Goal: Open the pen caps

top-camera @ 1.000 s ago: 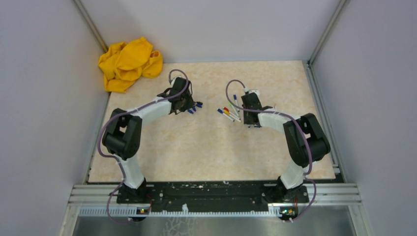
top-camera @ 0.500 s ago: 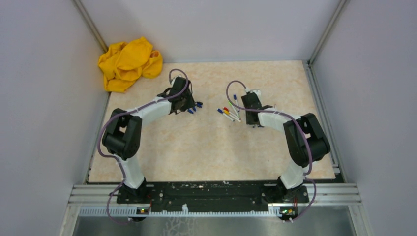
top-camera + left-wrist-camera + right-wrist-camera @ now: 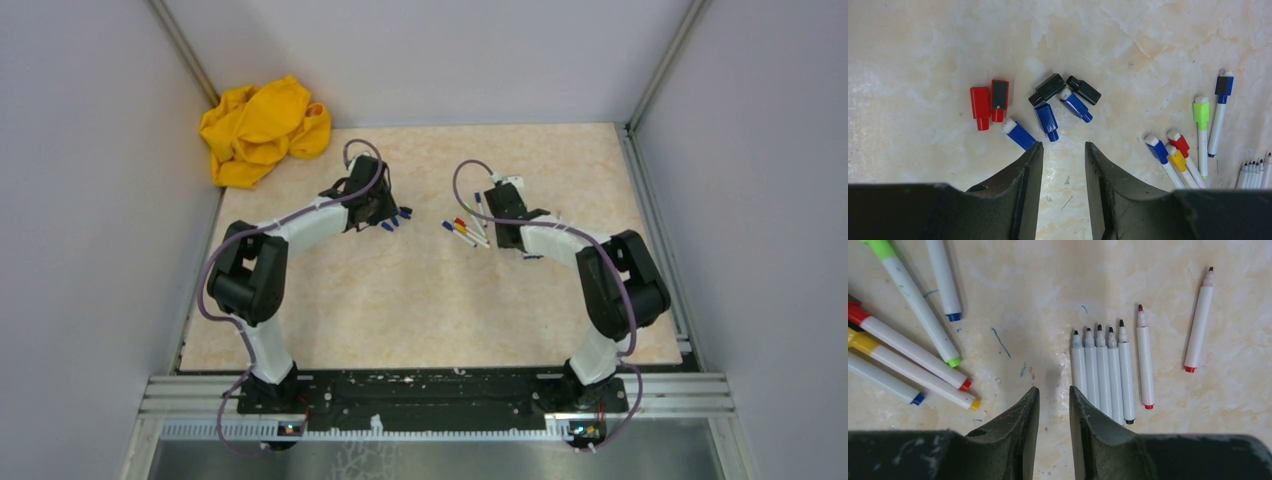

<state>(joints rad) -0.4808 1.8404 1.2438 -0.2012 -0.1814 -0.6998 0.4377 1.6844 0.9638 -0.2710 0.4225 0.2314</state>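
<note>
Loose pen caps lie just beyond my left gripper [image 3: 1063,146]: two red [image 3: 980,102], two black [image 3: 1047,89] and three blue [image 3: 1046,120]. That gripper is open and empty, hovering low, its left fingertip next to one blue cap. To the right lie several capped pens with blue [image 3: 1223,85], green [image 3: 1201,112], red [image 3: 1179,143] and yellow [image 3: 1177,160] caps. My right gripper [image 3: 1054,390] is open by a narrow gap, nothing in it, above bare table beside a row of uncapped white barrels [image 3: 1103,370]. From above, the left gripper [image 3: 385,215] and right gripper [image 3: 508,225] flank the capped pens [image 3: 465,230].
A crumpled yellow cloth [image 3: 262,128] lies at the far left corner of the marbled table [image 3: 420,310]. Two more uncapped red-tipped barrels [image 3: 1145,357] lie right of the row. Grey walls enclose the table on three sides.
The right arm's wrist has risen slightly and turned a little. The left arm and the caps have not moved.
</note>
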